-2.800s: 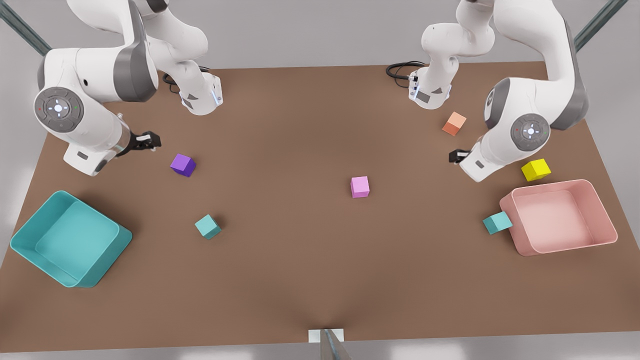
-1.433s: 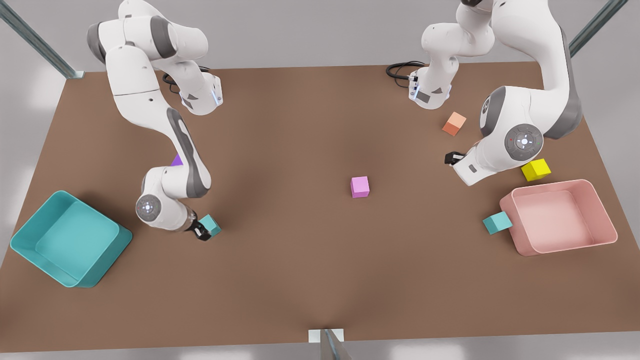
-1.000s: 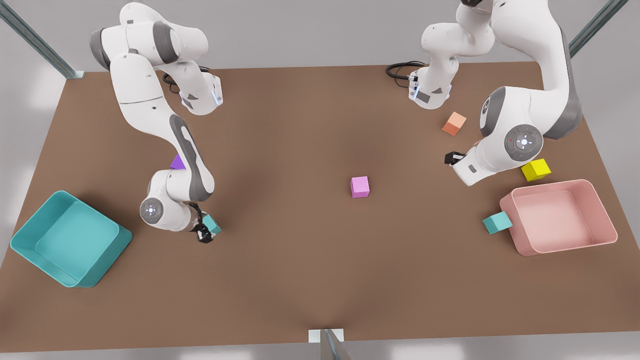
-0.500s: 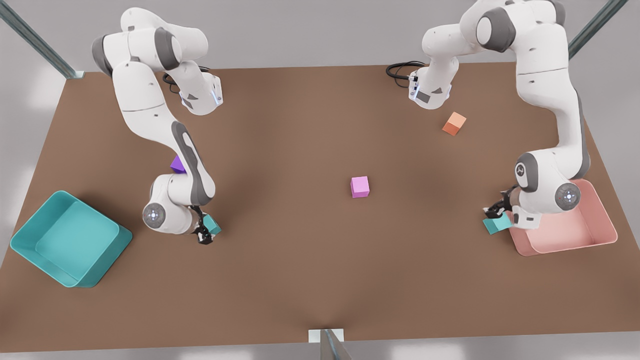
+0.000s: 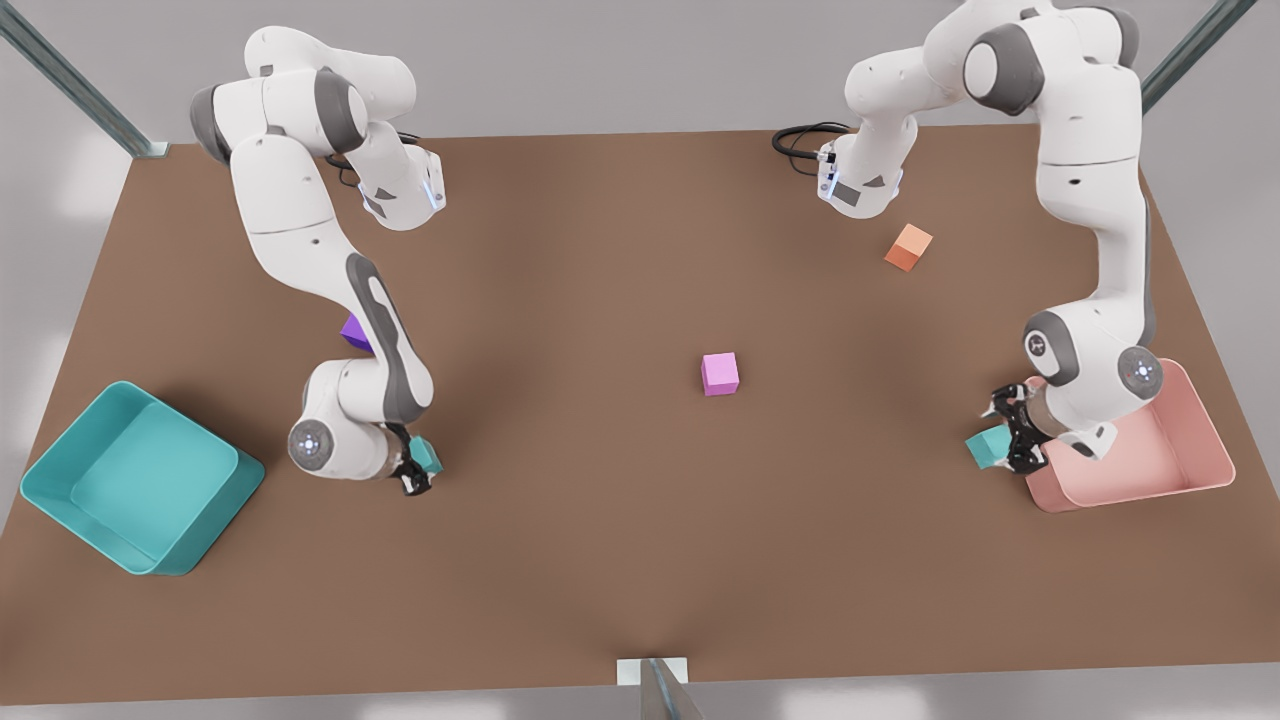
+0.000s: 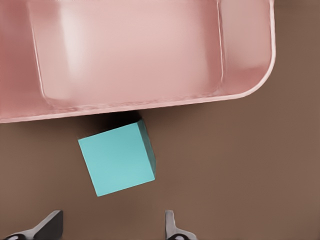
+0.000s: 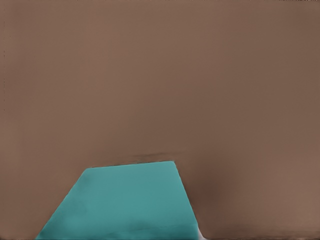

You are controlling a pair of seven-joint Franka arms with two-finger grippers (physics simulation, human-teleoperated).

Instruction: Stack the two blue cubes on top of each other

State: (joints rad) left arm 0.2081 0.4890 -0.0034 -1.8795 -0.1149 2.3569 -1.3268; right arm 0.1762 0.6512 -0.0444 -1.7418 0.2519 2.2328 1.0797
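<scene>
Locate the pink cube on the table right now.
The pink cube sits alone near the table's middle in the front view, roughly midway between the two arms.

Front view: camera set high off the arms, looking steeply down across the whole desk (image 5: 640,560) toward both arm bases. Left wrist view: looks straight down from close above a blue cube (image 6: 118,159) beside the pink bin (image 6: 150,107), both shared with the front view's right. Right wrist view: very near the other blue cube (image 7: 125,202), on the front view's left.
</scene>
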